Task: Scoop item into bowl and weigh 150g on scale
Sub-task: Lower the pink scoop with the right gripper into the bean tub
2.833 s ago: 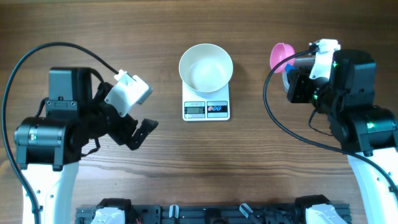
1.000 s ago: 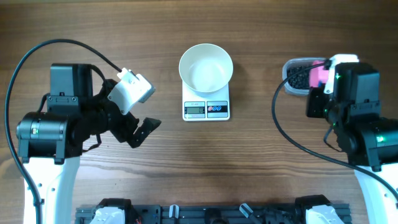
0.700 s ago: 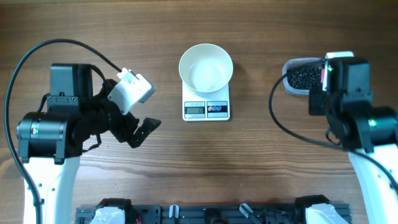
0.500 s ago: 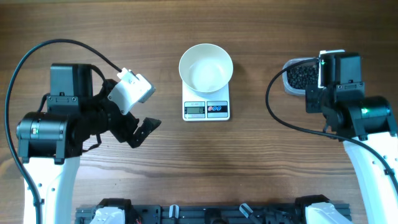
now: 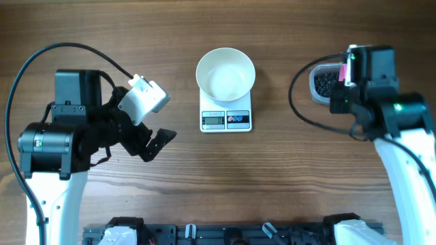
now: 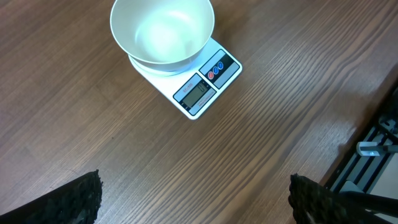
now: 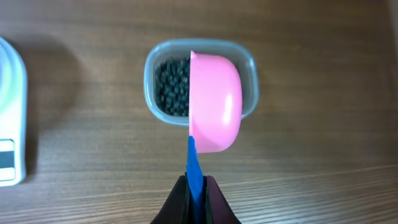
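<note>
Against the overhead frame of a second ago: finds the right arm (image 5: 381,109) shifted up the desk (image 5: 225,184) and a little inward, hiding more of the clear tub (image 5: 315,85) and its black beads (image 5: 325,82) than before. Shows nothing changed at the left arm (image 5: 61,143), the bowl (image 5: 225,73) or the scale (image 5: 226,119).

Right side: forearm rising from the lower right corner, wrist bent over the tub, camera looking straight down. Right gripper (image 7: 196,186) pressed together, pinching the thin blue handle (image 7: 194,162) of a pink scoop (image 7: 214,102). Scoop turned on edge, its rim a straight line across the tub's middle, its rounded back covering the tub's right half. Beads heaped in the tub's left half, just beside that rim; touching or apart, cannot tell.

Left side: arm folded at the desk's left, left gripper (image 6: 193,199) spread wide, hovering over bare wood and holding nothing, aimed toward the scale.

Bowl sitting on the scale at the desk's centre, display and buttons toward the robot, well apart from the tub of beads on the right.
</note>
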